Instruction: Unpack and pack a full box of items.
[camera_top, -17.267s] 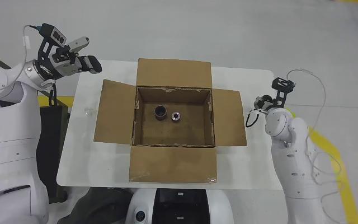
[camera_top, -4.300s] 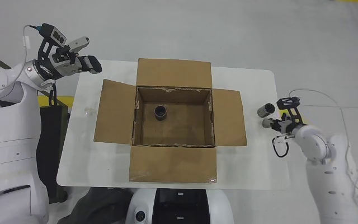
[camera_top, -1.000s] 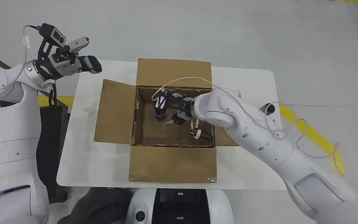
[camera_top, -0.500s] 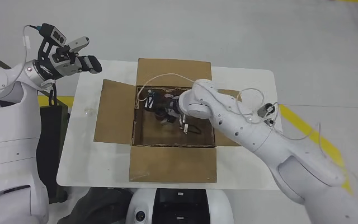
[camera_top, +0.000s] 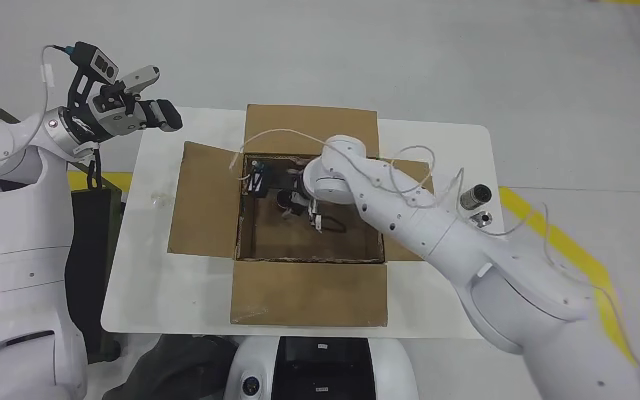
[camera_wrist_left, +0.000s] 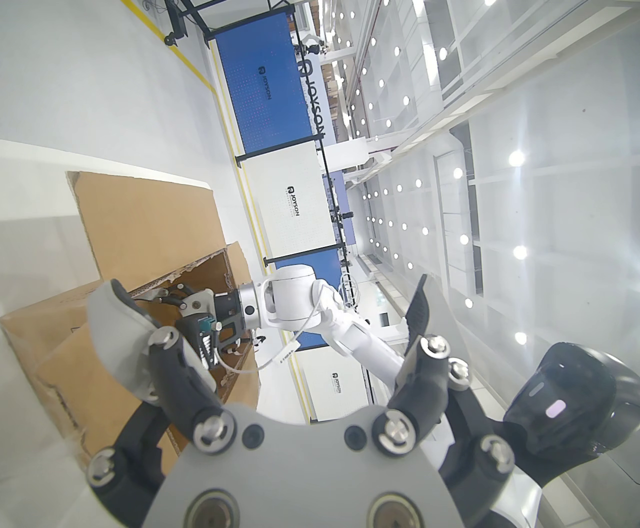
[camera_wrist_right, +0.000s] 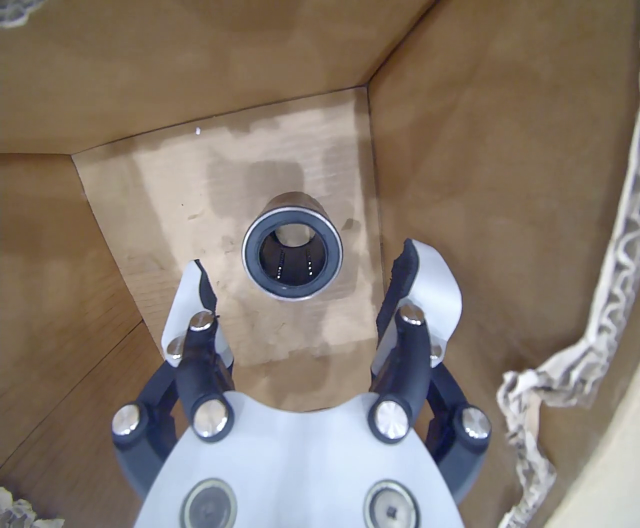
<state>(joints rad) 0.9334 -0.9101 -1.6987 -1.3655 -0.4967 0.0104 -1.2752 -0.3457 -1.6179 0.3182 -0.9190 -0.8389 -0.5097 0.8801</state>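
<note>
An open cardboard box (camera_top: 310, 292) stands in the middle of the white table (camera_top: 150, 260). Inside it a metal cylinder with a dark bore (camera_wrist_right: 292, 257) stands upright on the box floor near a corner. My right gripper (camera_wrist_right: 304, 261) hangs just above it, open, one finger on each side, not touching. In the top view the right gripper (camera_top: 290, 203) is down in the box's far left part. My left gripper (camera_top: 165, 115) is open and empty, held over the table's far left corner.
A second metal cylinder (camera_top: 474, 194) stands on the table right of the box, with a small piece (camera_top: 484, 218) beside it. The box's flaps are folded outward. Its torn paper edge (camera_wrist_right: 575, 370) is close to the right gripper.
The right arm has swung left and farther into the box, bringing its open gripper over the cylinder. The left arm has not moved.
</note>
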